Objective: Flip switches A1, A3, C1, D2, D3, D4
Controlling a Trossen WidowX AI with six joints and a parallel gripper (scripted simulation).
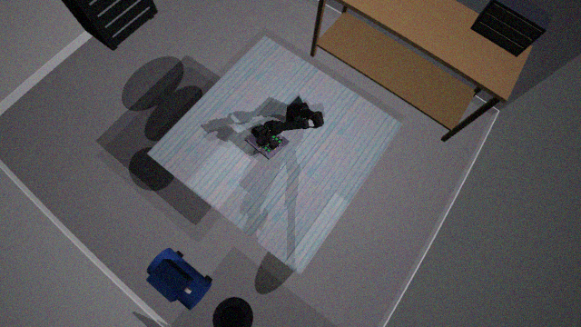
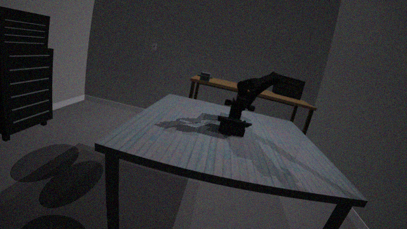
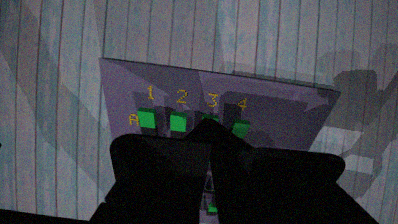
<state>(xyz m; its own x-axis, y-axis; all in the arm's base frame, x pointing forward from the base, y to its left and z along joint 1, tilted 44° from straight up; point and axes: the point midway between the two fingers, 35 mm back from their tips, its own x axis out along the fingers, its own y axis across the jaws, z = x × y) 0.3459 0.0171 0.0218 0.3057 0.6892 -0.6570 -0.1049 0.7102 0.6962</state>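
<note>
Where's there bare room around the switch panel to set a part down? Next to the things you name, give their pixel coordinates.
Likely the tabletop point(image 1: 345, 150) point(image 2: 178, 152) toward the corner nearest the blue object point(image 1: 179, 279), though shadowed. Crowded: the panel point(image 1: 269, 155) point(image 3: 117, 95), with the pincer point(image 3: 207, 123) over its switches.

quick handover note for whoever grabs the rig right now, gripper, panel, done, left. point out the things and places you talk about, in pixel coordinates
Gripper point(image 3: 207, 123): shut, nothing held, tip at or just above the A3 switch; contact unclear.
Switch panel point(image 1: 270, 157) point(image 3: 117, 95): on the striped table point(image 1: 345, 136) point(image 2: 178, 152), beneath the gripper.
Done: can't confirm any flip; fingers hide most switches.
Left: check all six listed switches, finish any unflipped, then lift clear and hold still.
</note>
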